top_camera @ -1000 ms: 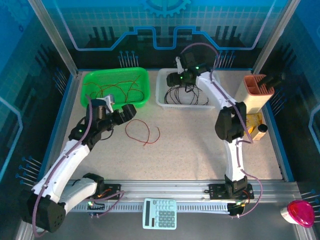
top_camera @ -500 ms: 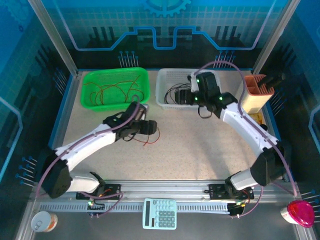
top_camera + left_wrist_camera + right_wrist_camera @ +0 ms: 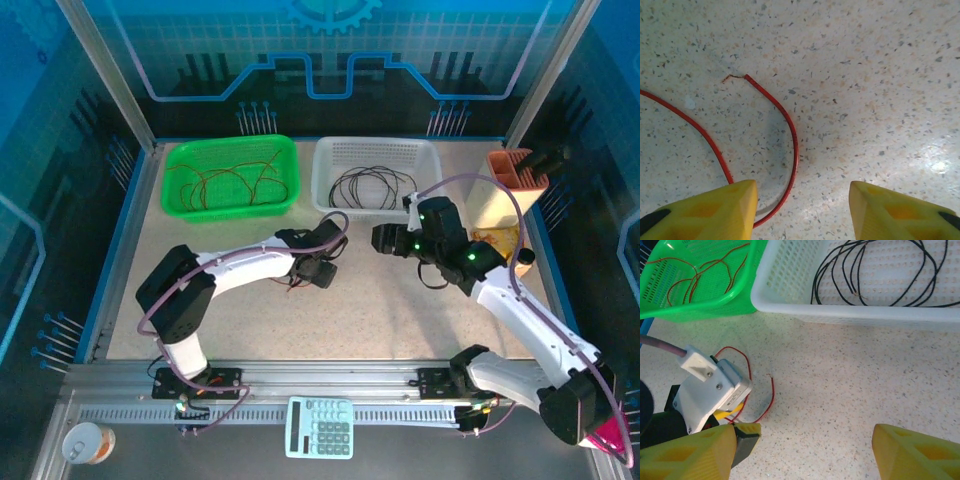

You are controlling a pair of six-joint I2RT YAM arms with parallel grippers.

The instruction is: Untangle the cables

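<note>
One loose red cable [image 3: 790, 131] lies looped on the speckled table, its bare end pointing away from me. My left gripper [image 3: 802, 210] hangs low over it, open, with the strand running just inside the left fingertip [image 3: 720, 210]. From above, that gripper [image 3: 320, 272] covers most of the loop [image 3: 292, 284]. My right gripper [image 3: 805, 455] is open and empty, hovering right of the loop [image 3: 771, 395], and sits mid-table in the top view [image 3: 385, 238]. More red cables [image 3: 225, 180] lie in the green basket [image 3: 228, 141]. Black cables [image 3: 372, 185] lie in the white basket [image 3: 375, 143].
A tan holder [image 3: 510, 185] stands at the right edge of the table. On the near rail are a calculator [image 3: 320, 425], a pink object [image 3: 605, 425] and a can [image 3: 82, 443]. The two baskets sit side by side along the back.
My left arm swung right onto the loose red cable and its jaws have narrowed. My right arm came out of the white basket toward the table's middle.
</note>
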